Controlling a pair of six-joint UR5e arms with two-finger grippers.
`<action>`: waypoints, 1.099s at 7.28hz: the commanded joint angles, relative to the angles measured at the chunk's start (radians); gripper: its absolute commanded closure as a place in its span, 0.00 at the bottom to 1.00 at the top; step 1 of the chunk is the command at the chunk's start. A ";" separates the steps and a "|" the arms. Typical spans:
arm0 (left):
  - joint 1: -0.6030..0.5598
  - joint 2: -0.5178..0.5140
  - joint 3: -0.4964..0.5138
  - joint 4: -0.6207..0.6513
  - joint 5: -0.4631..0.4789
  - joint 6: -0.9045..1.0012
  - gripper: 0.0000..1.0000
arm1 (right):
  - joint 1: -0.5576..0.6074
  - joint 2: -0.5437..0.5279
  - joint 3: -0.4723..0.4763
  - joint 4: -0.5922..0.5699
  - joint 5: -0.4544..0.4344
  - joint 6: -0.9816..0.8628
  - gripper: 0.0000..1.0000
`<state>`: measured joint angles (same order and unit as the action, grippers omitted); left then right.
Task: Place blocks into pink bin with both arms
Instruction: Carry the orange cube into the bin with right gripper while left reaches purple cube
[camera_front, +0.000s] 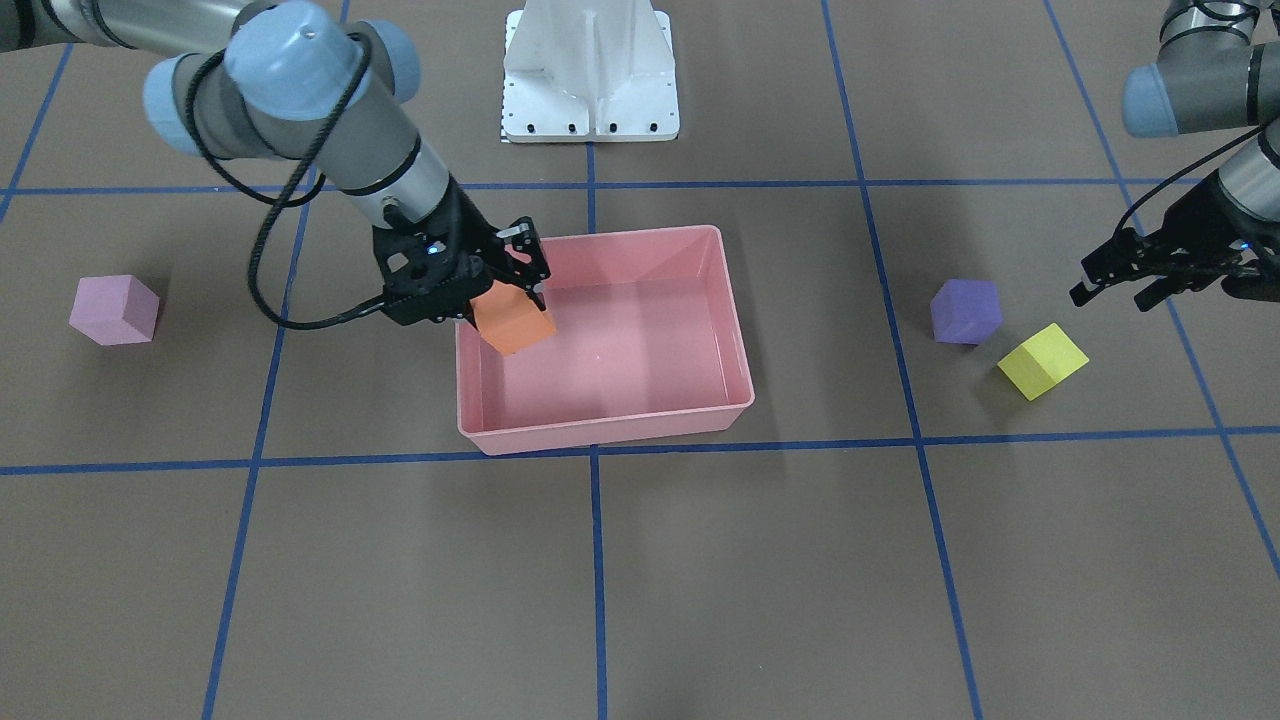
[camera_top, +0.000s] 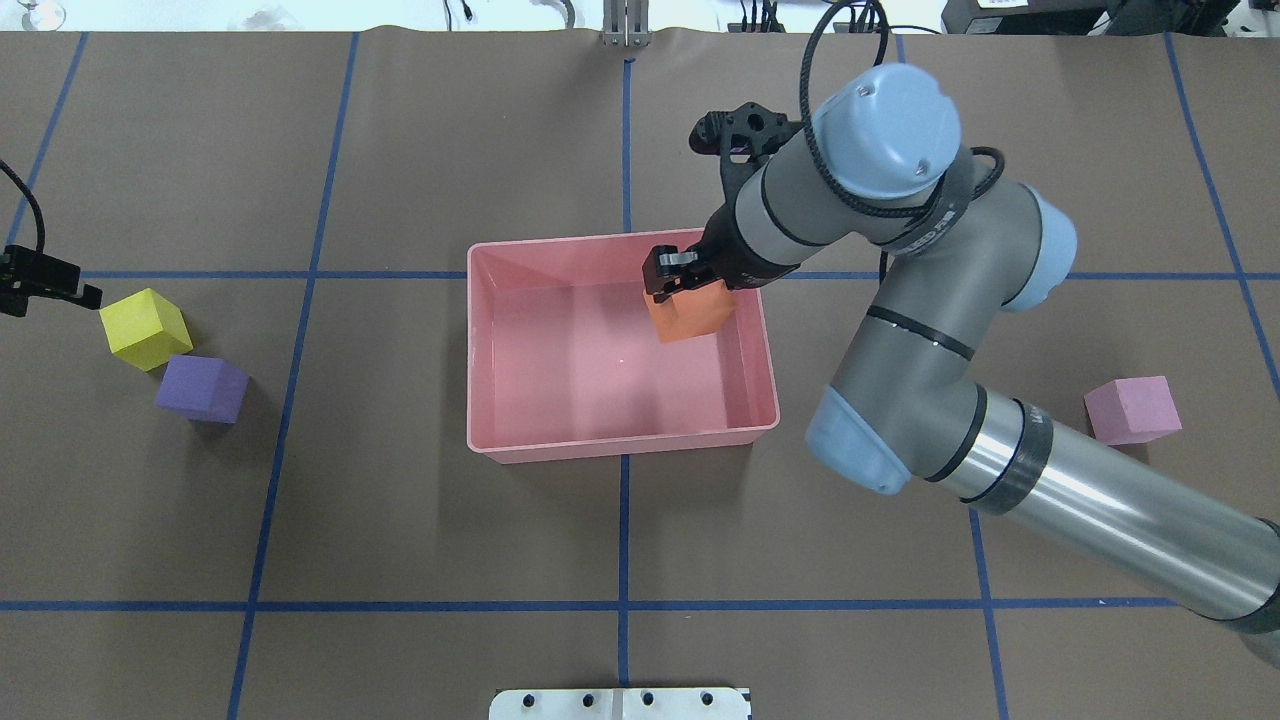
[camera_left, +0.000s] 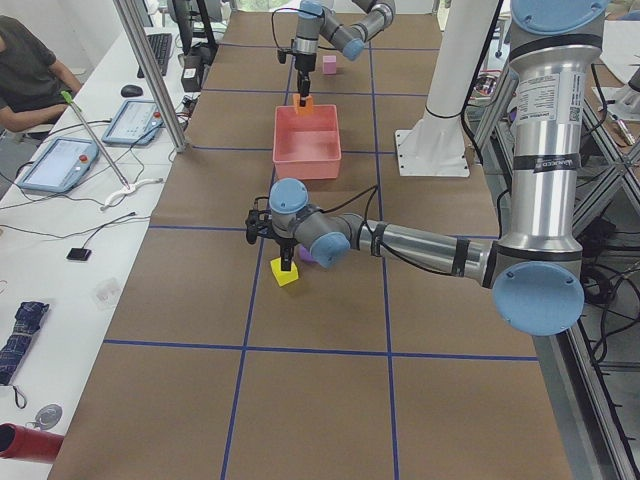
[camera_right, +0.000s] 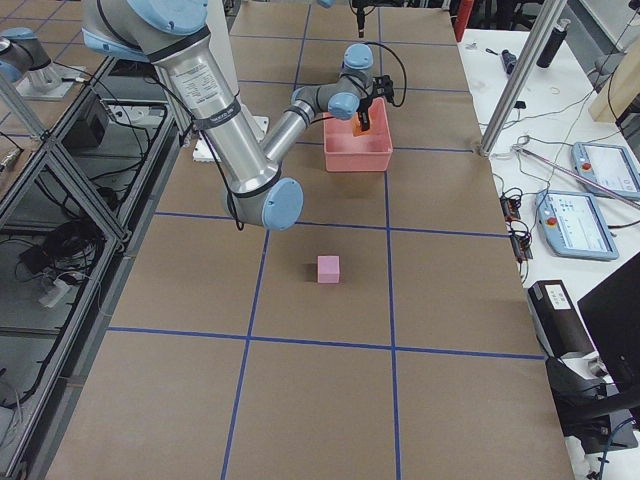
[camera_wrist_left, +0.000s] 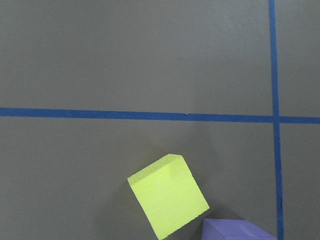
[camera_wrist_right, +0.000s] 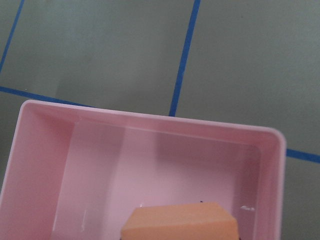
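Observation:
My right gripper (camera_front: 503, 300) is shut on the orange block (camera_front: 515, 322) and holds it tilted at about the rim height of the pink bin (camera_front: 600, 432), at the bin's far right corner in the overhead view (camera_top: 688, 310). The block's top edge shows in the right wrist view (camera_wrist_right: 180, 222). My left gripper (camera_front: 1115, 292) is open and empty, hovering just beyond the yellow block (camera_front: 1042, 361) and purple block (camera_front: 966, 311), which sit close together on my left. Both show low in the left wrist view, yellow (camera_wrist_left: 168, 201) and purple (camera_wrist_left: 235, 230). The light pink block (camera_front: 114, 310) sits alone on my right.
The white pedestal base (camera_front: 590, 75) stands behind the bin on the robot's side. Blue tape lines grid the brown table cover. My right arm's elbow (camera_top: 880, 440) hangs over the table between the bin and the light pink block (camera_top: 1132, 410).

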<state>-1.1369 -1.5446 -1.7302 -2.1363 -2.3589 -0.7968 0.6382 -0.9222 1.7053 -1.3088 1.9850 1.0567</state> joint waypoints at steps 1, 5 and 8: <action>0.069 -0.006 0.003 0.001 0.009 -0.065 0.01 | -0.051 -0.015 -0.006 -0.009 -0.057 0.023 0.96; 0.178 -0.025 0.001 0.003 0.099 -0.076 0.01 | -0.066 -0.032 -0.053 -0.009 -0.077 0.010 0.08; 0.246 -0.029 0.003 0.003 0.102 -0.078 0.01 | -0.069 -0.030 -0.041 -0.007 -0.117 0.003 0.01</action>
<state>-0.9173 -1.5728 -1.7283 -2.1338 -2.2575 -0.8731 0.5679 -0.9533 1.6564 -1.3164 1.8765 1.0633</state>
